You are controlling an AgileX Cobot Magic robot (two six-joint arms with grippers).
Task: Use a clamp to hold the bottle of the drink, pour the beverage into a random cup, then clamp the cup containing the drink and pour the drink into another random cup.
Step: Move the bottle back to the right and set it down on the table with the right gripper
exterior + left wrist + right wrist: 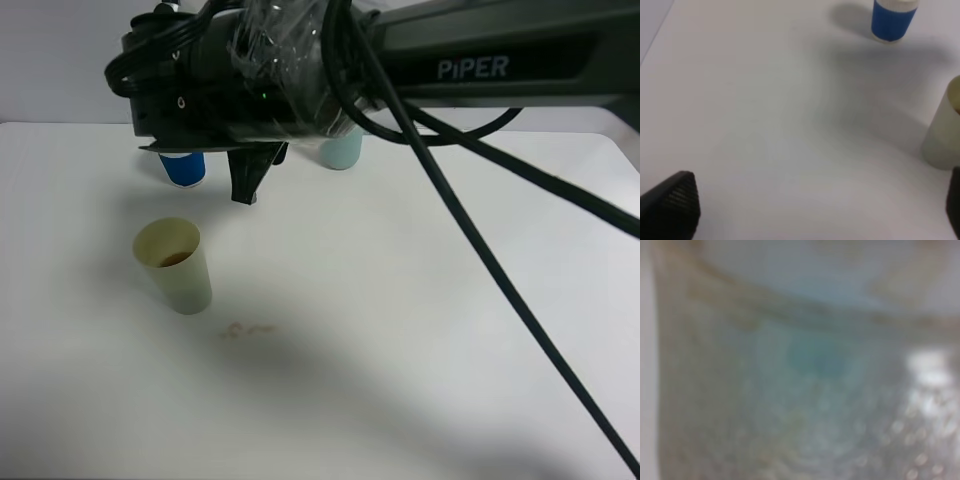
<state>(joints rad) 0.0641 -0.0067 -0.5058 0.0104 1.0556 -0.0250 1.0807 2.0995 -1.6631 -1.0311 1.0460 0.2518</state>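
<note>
We judge the first pour done — brown beverage (176, 259) lies in the tall pale yellow-green plastic cup (186, 284) on the white desk (420, 340). The right hand (248, 186) is clenched, empty; the left hand (810, 210) is released near that cup — pouring into the short blue-and-white cup (184, 168) remains.

Your right wrist view is one soft blur of grey, tan and teal; nothing there can be named. From high up, the black arm (300, 70) hides the tops of the blue cup (185, 168) and teal cup (342, 152). Your left wrist view's edge cuts the yellow-green cup (942, 135), and the left hand (822, 197) shows only two dark fingertips (671, 206).
</note>
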